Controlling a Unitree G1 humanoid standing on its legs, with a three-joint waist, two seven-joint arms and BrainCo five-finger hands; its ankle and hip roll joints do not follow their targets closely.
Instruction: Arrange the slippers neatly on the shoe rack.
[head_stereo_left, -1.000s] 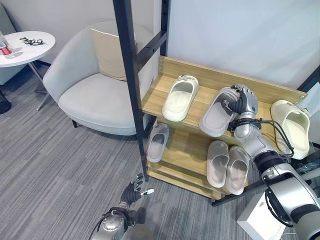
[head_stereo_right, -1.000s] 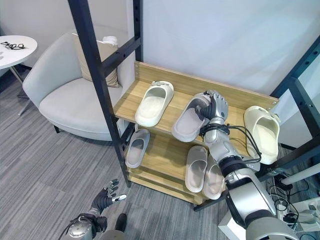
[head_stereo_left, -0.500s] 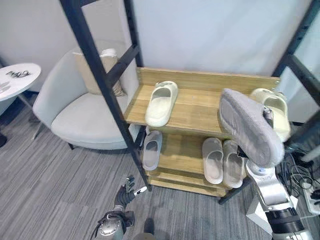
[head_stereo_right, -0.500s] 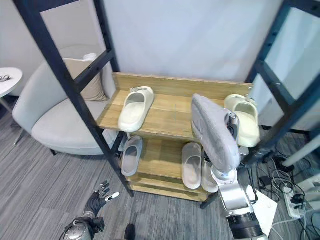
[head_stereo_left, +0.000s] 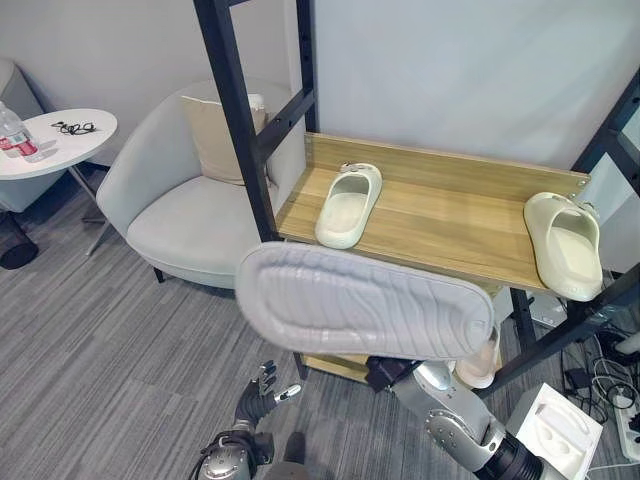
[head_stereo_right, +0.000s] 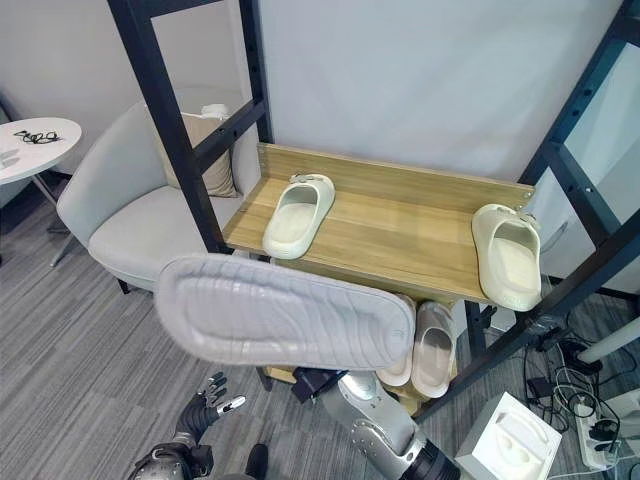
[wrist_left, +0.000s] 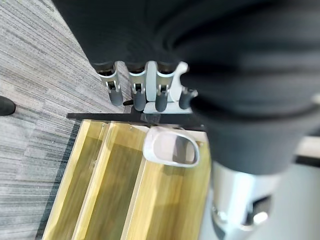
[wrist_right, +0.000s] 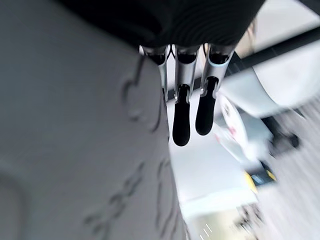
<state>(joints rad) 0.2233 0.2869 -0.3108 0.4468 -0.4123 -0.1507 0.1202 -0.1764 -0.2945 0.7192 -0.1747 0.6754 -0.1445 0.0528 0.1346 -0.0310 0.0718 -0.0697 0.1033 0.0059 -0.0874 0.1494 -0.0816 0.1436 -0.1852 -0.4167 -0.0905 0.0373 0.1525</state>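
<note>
A grey slipper (head_stereo_left: 365, 300) hangs in the air close to the camera, its ribbed sole turned up, in front of the rack's lower shelf. My right hand (head_stereo_left: 386, 372) is under it and shut on it; the right wrist view has its fingers (wrist_right: 181, 117) alongside the sole (wrist_right: 75, 150). Two cream slippers lie far apart on the top shelf (head_stereo_left: 450, 215), one at the left (head_stereo_left: 347, 205) and one at the right end (head_stereo_left: 565, 243). Grey slippers (head_stereo_right: 430, 345) lie on the lower shelf, another one (wrist_left: 171, 149) in the left wrist view. My left hand (head_stereo_left: 262, 385) hangs open low over the carpet.
Black metal posts (head_stereo_left: 235, 110) frame the wooden rack. A pale armchair (head_stereo_left: 180, 215) with a cushion stands left of it, and a small round white table (head_stereo_left: 55, 145) further left. A white box (head_stereo_left: 565, 430) and cables lie on the floor at the right.
The grey slipper has left the top shelf with my right hand and swung left, sole up, close to the camera. The camera itself has shifted.
</note>
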